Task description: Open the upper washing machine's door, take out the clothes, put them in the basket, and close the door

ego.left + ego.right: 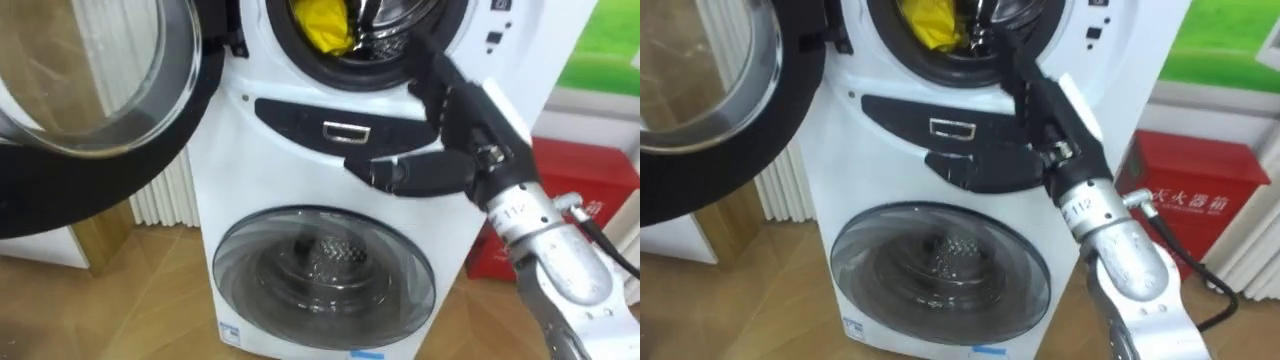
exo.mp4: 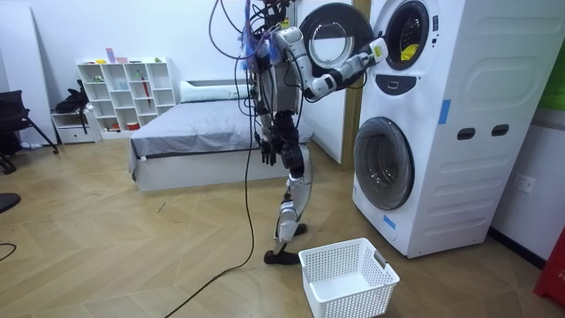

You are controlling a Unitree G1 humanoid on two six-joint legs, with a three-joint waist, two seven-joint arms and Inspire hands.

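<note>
A yellow garment (image 1: 322,24) lies in the drum of the upper washing machine (image 1: 300,110), whose round door (image 1: 95,105) hangs open to the left. My right hand (image 1: 455,115) is raised at the lower right rim of the drum opening. It is open and holds nothing, its straight fingers (image 1: 428,68) pointing up into the opening and the thumb spread below. It has no contact with the garment. In the room view I stand in front of the stacked machines with my right arm stretched out, and my left hand (image 2: 267,152) hangs by my hip.
The lower machine's glass door (image 1: 322,272) is closed. A white laundry basket (image 2: 347,278) stands on the wooden floor near my feet. A red box (image 1: 590,190) stands right of the machines and a white radiator (image 1: 165,200) left. A bed (image 2: 199,132) is behind me.
</note>
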